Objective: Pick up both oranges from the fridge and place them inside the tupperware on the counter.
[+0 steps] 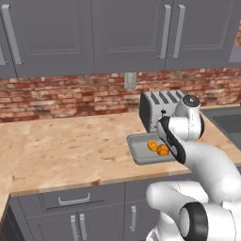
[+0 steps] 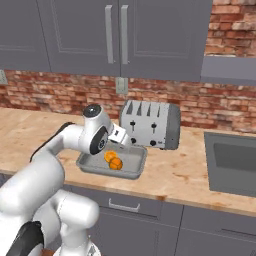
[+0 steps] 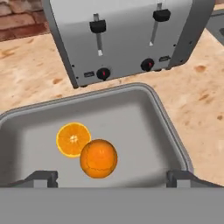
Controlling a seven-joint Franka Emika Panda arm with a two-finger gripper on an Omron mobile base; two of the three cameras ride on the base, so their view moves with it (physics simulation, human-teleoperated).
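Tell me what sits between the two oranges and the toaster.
Nothing but bare tupperware floor and its rim, then a thin strip of counter before the toaster. The hand view shows it: both oranges lie near the tray's middle, touching.

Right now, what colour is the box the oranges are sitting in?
Grey. The tupperware is plain grey all over, clearest in the hand view.

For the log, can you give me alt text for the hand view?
Two oranges lie touching in the grey tupperware, one showing a cut face. Behind it a silver toaster stands on the wooden counter; the open tool hovers above the near rim.
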